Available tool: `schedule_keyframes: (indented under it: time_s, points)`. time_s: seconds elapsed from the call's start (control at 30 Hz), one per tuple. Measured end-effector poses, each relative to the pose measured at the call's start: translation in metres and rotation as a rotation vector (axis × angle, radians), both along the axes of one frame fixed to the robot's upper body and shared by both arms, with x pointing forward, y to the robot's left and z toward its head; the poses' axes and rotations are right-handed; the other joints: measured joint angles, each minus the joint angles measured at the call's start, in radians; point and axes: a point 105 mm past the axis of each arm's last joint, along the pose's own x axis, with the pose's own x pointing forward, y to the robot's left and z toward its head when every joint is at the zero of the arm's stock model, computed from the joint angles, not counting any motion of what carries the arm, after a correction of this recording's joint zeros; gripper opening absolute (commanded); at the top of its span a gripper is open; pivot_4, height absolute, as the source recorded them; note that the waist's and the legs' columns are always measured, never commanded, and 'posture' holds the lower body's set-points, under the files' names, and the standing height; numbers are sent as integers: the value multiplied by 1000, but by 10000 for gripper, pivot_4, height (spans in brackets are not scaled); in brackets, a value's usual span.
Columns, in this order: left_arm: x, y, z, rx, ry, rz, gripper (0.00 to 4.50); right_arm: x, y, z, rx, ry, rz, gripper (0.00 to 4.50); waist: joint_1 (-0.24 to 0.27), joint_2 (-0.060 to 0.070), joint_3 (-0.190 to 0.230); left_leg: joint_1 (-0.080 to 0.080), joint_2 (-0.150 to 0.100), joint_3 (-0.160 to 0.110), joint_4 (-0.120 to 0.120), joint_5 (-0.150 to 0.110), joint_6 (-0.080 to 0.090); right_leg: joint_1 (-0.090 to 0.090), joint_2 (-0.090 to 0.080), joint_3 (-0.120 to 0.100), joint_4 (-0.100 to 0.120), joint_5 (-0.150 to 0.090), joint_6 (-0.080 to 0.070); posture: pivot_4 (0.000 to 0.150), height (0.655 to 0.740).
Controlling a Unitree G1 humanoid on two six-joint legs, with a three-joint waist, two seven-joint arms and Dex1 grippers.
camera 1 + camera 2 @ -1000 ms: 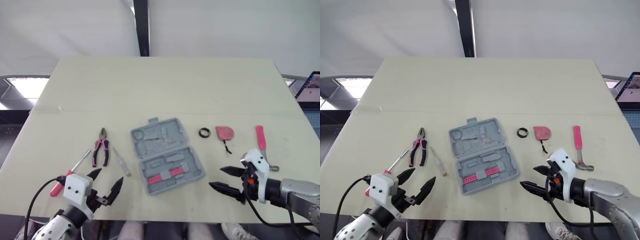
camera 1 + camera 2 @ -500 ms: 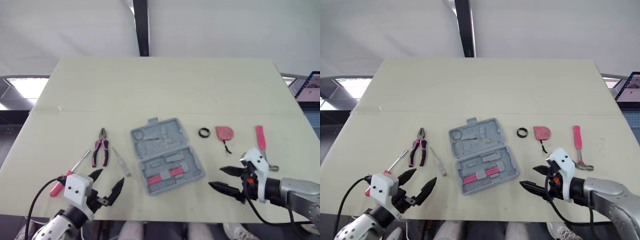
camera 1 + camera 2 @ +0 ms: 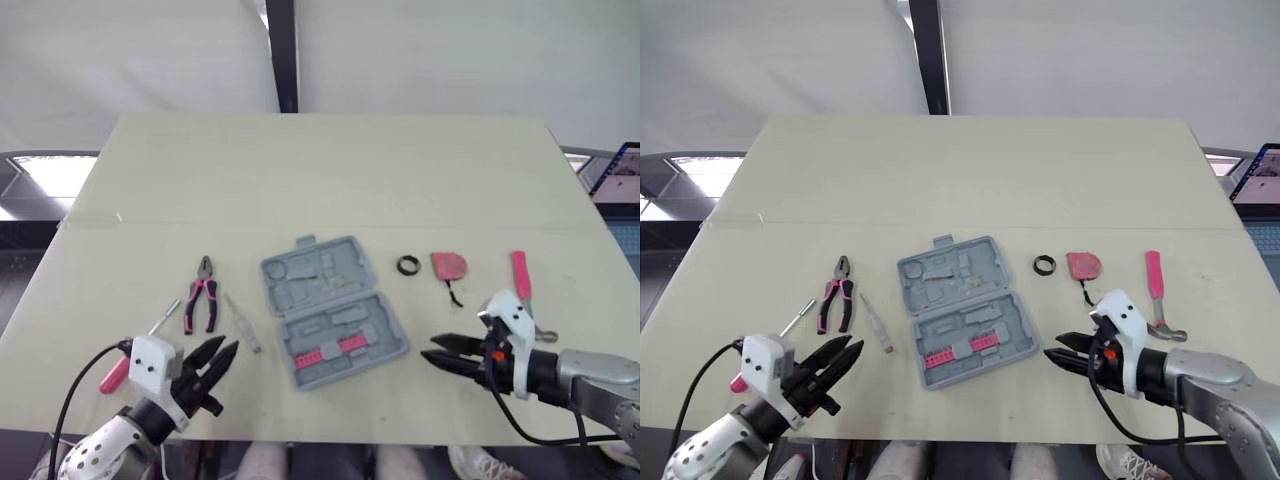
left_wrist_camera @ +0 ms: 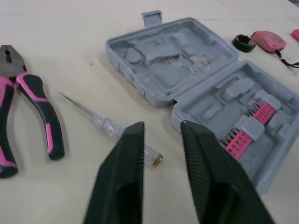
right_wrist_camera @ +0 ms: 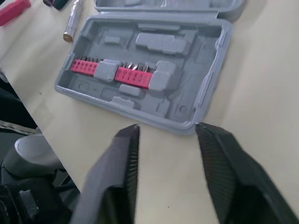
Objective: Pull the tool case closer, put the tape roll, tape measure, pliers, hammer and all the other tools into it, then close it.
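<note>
The grey tool case (image 3: 333, 310) lies open mid-table, with pink bits in its near half. To its left lie the pink-handled pliers (image 3: 202, 305), a clear tester screwdriver (image 3: 242, 322) and a pink-handled screwdriver (image 3: 130, 360). To its right are the black tape roll (image 3: 408, 265), the pink tape measure (image 3: 449, 265) and the pink-handled hammer (image 3: 522, 275). My left gripper (image 3: 226, 345) hovers near the table's front edge, just near of the tester screwdriver, open a little and empty. My right gripper (image 3: 430, 349) points at the case's right near corner, narrowly open, holding nothing.
The table (image 3: 330, 170) stretches bare beyond the tools. A laptop (image 3: 618, 170) sits past its right edge. The front edge runs close under both grippers.
Both grippers' fingers have drawn much closer together. The left gripper has shifted slightly forward toward the tester screwdriver. No tool or case has moved.
</note>
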Motion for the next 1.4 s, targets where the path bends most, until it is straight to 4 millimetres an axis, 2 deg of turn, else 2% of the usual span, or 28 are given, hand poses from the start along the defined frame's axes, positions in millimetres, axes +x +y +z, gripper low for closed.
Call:
schedule_keyframes:
  time_s: [0.03,0.07,0.17,0.4,0.63,0.9,1.03,1.4]
  points:
    - [5,-1,2,11,0,-11,0,5,1,3,0,-15,6,1216,0,0,0,1,0,0,0,0,0,0,0,0,1,0,0,1500,7400]
    - [10,-1,2,21,16,-27,0,10,2,4,-4,-30,8,490,-1,0,0,1,0,0,0,0,0,0,0,0,1,0,0,1500,7400]
    - [28,-4,3,2,72,-76,0,30,3,6,-38,-73,7,490,-4,0,0,1,0,0,0,0,0,-1,0,1,2,0,0,1500,7400]
    - [45,-2,-12,-64,226,-65,0,69,-5,-5,-137,-71,-44,490,-24,0,0,0,0,0,1,1,-1,-2,0,0,4,0,0,1500,7400]
    - [62,-1,-17,-111,317,-77,0,95,1,-21,-170,-48,-57,490,-28,0,0,0,0,0,0,1,-1,-3,0,0,4,0,0,1500,7400]
    - [68,-3,-16,-136,369,-135,0,106,18,-28,-165,-54,-6,490,-31,0,0,0,0,0,0,1,-1,-3,0,0,4,0,0,1500,7400]
    - [69,-12,-15,-135,372,-187,0,111,25,-27,-155,-68,13,490,-33,0,0,0,0,0,0,1,-1,-3,0,0,4,0,0,1500,7400]
    - [71,-15,-27,-113,420,-207,0,115,43,-31,-146,-67,65,490,-52,0,0,0,0,0,0,1,-2,-4,0,0,5,0,0,1500,7400]
